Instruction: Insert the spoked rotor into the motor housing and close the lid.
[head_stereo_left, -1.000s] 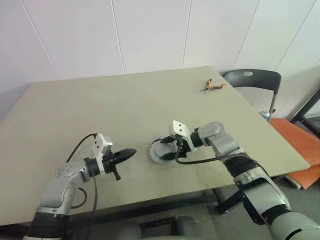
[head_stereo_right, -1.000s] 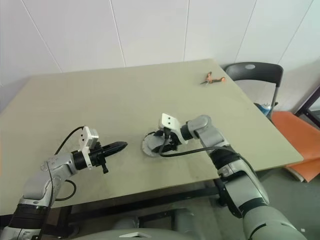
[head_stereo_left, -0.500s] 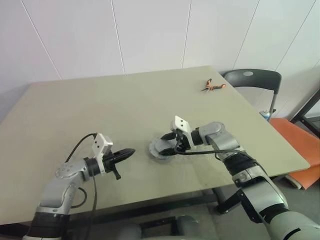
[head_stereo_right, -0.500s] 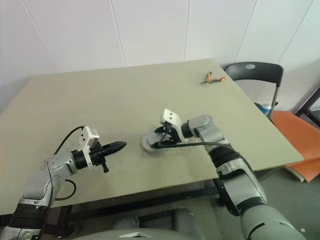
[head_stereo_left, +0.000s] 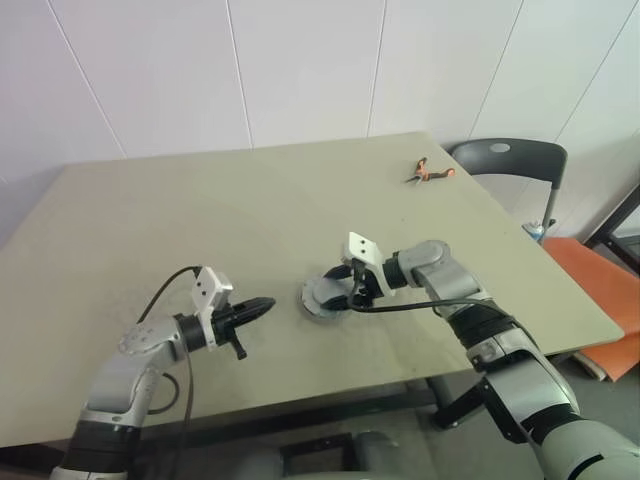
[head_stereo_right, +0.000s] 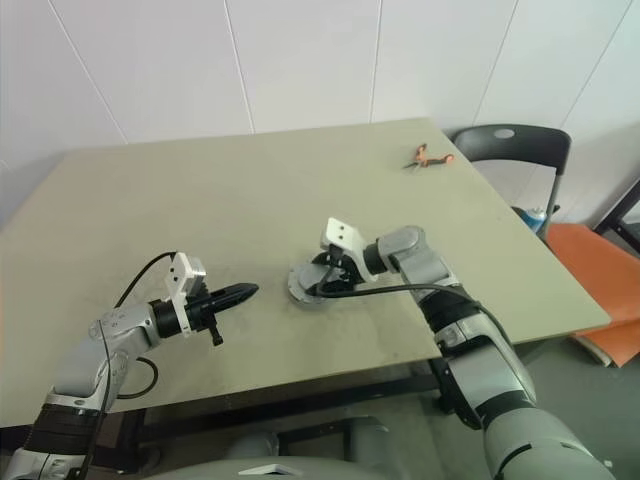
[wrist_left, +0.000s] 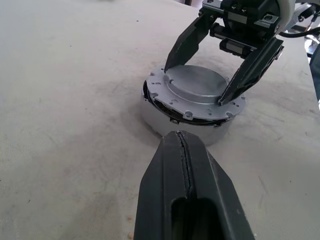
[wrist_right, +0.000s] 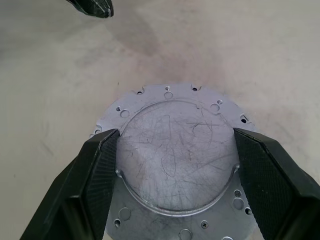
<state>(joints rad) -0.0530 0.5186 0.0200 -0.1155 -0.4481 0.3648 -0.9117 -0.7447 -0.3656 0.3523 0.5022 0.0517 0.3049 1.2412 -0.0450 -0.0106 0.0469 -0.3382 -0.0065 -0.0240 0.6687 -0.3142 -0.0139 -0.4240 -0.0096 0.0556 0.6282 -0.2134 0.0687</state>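
The grey metal lid (wrist_left: 195, 90) lies on top of the round motor housing (wrist_left: 165, 125) in the middle of the table, with a thin dark gap under its near edge. My right gripper (head_stereo_left: 345, 290) comes in from the right. Its fingers (wrist_right: 100, 165) are parted, against either side of the lid's (wrist_right: 175, 155) raised centre, with the tips resting on the flange. My left gripper (head_stereo_left: 262, 302) is shut and empty. It points at the housing from the left, a short way off. The spoked rotor is hidden.
Orange-handled pliers (head_stereo_left: 428, 172) lie near the table's far right corner. A black chair (head_stereo_left: 505, 160) stands behind that corner, and an orange seat (head_stereo_left: 590, 265) stands off the right edge. The table's front edge (head_stereo_left: 300, 400) runs just below both arms.
The whole picture has shifted slightly. Both grippers have kept their places. The lid looks a little flatter on the housing than a second ago.
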